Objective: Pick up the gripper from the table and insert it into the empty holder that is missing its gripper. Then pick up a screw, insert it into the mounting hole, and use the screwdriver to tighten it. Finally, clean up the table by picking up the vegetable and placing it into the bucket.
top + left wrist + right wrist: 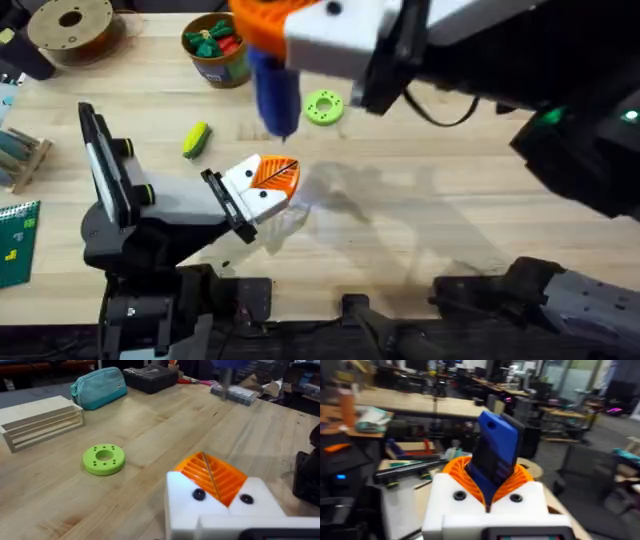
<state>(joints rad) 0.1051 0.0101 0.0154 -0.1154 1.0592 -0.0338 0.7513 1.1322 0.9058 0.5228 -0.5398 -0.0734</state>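
My right gripper reaches in high over the table's back and is shut on the blue screwdriver, which hangs tip down. In the right wrist view the screwdriver stands between the orange pads of the right gripper. Its tip hovers just beyond my left gripper, which rests low with its orange pads pressed together. Two dark screw heads show on the white mounts of the left gripper. The yellow-green vegetable lies on the table left of it. The bucket stands at the back. The loose gripper and empty holder are out of view.
A flat green ring disc lies just right of the screwdriver, also seen as the disc in the left wrist view. Red and green toy pieces fill the bucket. A filament spool sits back left; a wooden rack and teal pouch lie farther off.
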